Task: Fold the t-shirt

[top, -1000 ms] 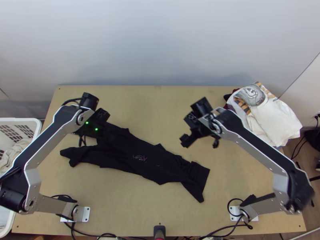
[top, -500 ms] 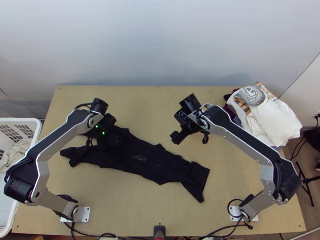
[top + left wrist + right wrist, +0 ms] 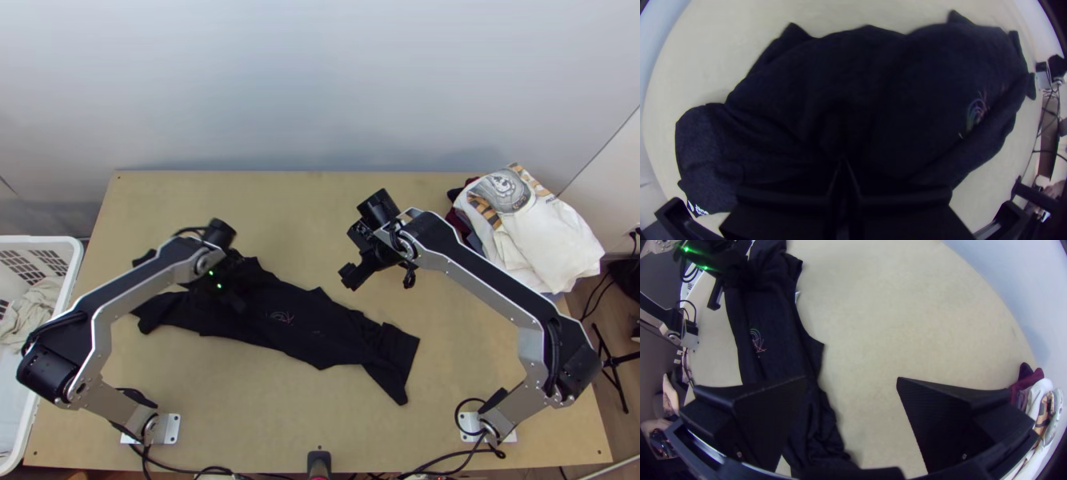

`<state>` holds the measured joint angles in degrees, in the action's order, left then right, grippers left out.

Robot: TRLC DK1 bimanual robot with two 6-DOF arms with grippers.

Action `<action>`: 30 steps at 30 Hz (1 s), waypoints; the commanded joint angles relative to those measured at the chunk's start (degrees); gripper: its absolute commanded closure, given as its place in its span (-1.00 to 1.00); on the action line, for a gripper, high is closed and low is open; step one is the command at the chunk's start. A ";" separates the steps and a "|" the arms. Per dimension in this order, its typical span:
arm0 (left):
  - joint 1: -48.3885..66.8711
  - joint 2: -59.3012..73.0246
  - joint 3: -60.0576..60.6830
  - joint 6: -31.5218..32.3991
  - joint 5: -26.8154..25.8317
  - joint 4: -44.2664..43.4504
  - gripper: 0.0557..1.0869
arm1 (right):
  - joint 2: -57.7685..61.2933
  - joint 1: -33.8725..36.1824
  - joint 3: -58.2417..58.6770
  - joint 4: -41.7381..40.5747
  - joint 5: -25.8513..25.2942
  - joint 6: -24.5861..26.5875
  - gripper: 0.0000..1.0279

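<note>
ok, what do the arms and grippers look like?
Left arm and right arm: silver-grey links with black upper faces, black joints, black cables, pale base plates. Two green lights on the left arm's wrist. Left gripper and right gripper: black; the right's wide, flat fingers taper.

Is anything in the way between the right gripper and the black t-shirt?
Nothing I can see is in the way. The right gripper is open above the table, close beside the black t-shirt.
</note>
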<state>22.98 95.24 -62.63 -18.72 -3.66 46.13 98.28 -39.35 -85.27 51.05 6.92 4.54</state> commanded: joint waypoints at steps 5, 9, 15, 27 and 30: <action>15.87 -7.88 0.84 -0.97 -9.87 13.02 0.92 | -0.63 0.07 0.81 0.72 0.03 -0.23 -0.80; 16.48 -12.01 0.67 -1.93 -13.30 16.80 0.89 | 0.33 -0.46 1.08 0.63 0.03 -0.32 -0.80; 12.96 -18.60 1.02 -2.81 -13.21 17.86 -0.92 | 3.32 -1.96 -1.21 0.72 0.11 -0.67 -0.91; -1.98 -23.26 1.63 -8.35 -12.16 20.84 -0.92 | 15.71 -7.05 -16.59 2.65 3.89 -0.67 -0.83; -5.40 -23.87 3.13 -8.26 -12.07 20.93 -0.92 | 18.70 -8.28 -20.63 3.53 6.18 -1.02 -0.80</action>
<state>26.20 73.54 -60.99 -25.19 -15.97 65.98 110.30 -44.93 -97.32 53.06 10.22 3.84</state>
